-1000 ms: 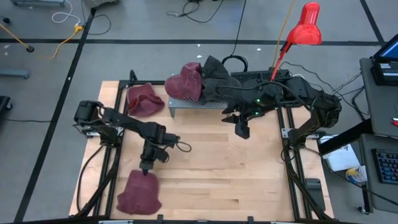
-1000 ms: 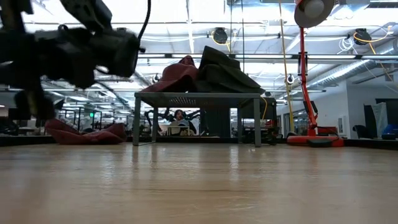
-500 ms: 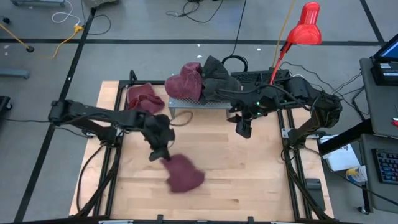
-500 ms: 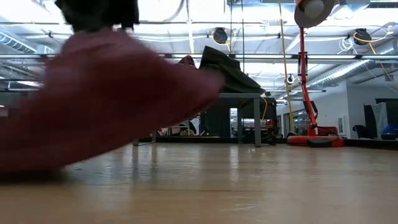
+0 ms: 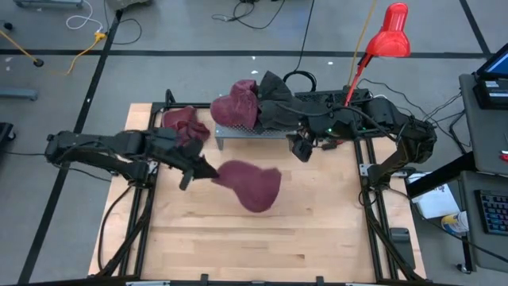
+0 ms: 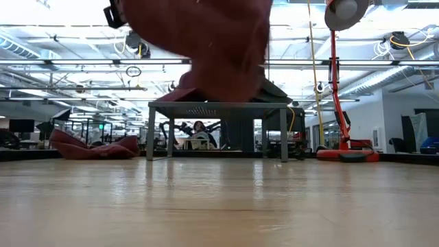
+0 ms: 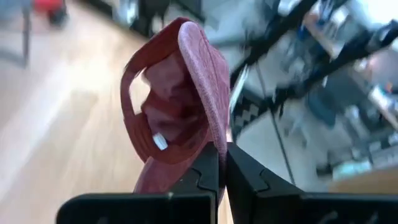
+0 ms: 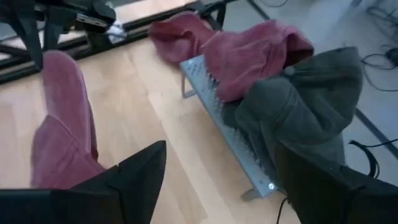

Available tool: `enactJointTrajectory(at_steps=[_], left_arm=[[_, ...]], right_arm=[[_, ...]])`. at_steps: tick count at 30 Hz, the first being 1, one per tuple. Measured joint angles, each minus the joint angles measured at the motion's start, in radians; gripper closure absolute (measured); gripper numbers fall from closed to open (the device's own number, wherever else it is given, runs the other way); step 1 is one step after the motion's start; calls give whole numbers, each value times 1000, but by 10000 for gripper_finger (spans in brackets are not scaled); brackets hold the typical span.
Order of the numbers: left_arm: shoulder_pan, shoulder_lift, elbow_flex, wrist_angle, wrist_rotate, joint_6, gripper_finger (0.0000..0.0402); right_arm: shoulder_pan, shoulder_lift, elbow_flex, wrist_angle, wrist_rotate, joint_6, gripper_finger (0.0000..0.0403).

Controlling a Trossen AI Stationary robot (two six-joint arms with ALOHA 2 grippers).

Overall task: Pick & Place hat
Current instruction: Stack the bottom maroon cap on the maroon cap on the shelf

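- Left gripper is clamped on the edge of a maroon hat, carried clear of the wooden table near its middle
- Left wrist view confirms the pinch: both fingers meet on the hat's fabric, its hollow side facing the camera
- Right gripper stands just in front of the metal rack, fingers spread wide and empty
- Judgement: the hat is in transit toward the rack; to do this well, keep the pinch firm, lift the dangling crown above the rack edge, and let go only once the hat rests on top
- Rack already bears a maroon hat and a dark grey hat; little free room appears left
- High and low views show another maroon hat on the table left of the rack
- Low view shows the carried hat hanging well above the tabletop, which the overhead view cannot establish
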Motion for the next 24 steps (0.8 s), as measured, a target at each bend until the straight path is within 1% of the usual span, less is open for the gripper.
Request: enactJointTrajectory(at_steps=[4, 9, 13, 17, 21, 24], left_arm=[[9, -70, 0, 53, -71, -23, 393], [39, -149, 0, 56, -149, -50, 393], [73, -193, 0, 91, -155, -50, 393], [109, -215, 0, 171, -155, -61, 393], [143, -215, 0, 264, -165, -104, 393], [172, -205, 0, 330, -170, -132, 393]], right_arm=[[0, 0, 0, 50, 38, 19, 115], [0, 0, 0, 147, 67, 22, 121], [0, 0, 0, 198, 71, 19, 120], [0, 0, 0, 212, 63, 0, 122], [0, 0, 0, 234, 57, -32, 123], [0, 0, 0, 280, 56, -78, 124]])
